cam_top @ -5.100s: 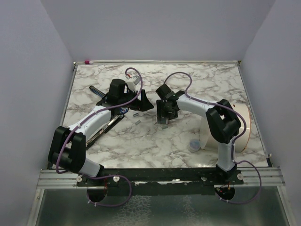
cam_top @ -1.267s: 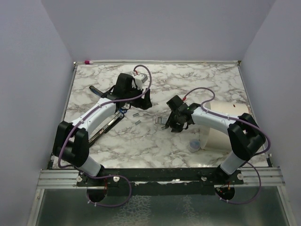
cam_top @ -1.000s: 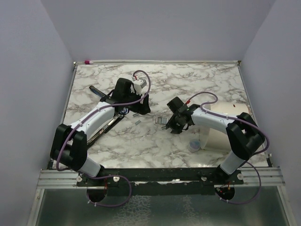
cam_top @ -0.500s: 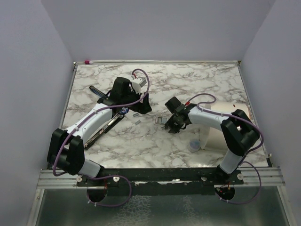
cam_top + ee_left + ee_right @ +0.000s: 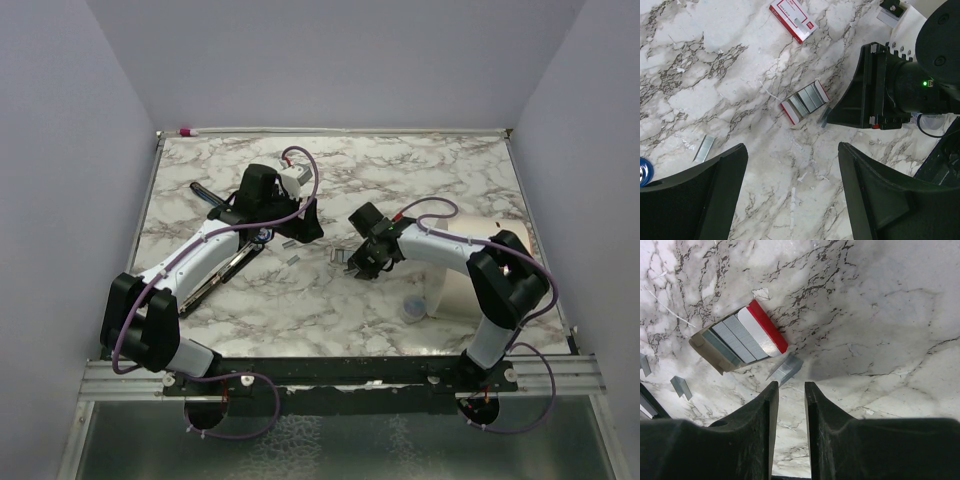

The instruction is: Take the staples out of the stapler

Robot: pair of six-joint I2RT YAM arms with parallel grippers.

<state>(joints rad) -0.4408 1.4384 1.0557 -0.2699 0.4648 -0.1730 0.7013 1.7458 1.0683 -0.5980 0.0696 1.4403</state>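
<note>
I can pick out the stapler in the top view. Loose staples lie on the marble: one silvery strip (image 5: pixel 785 369) just ahead of my right gripper (image 5: pixel 791 385), others to the left (image 5: pixel 681 386) and a strip (image 5: pixel 704 148) by my left finger. My right gripper (image 5: pixel 352 262) is low over the table, its jaws a narrow gap apart with nothing between them. A small open box of staples with a red flap (image 5: pixel 742 340) lies just beyond it. My left gripper (image 5: pixel 791 150) hangs wide open over bare marble, left of that box (image 5: pixel 805 101).
A second red-and-white staple box (image 5: pixel 792 21) lies further off. A long open stapler (image 5: pixel 228 268) lies under my left arm. A white roll (image 5: pixel 490 262) and a small clear cup (image 5: pixel 412 306) sit at the right, by the right arm.
My right gripper's jaws have narrowed and it has edged back toward my base. The left arm has barely moved.
</note>
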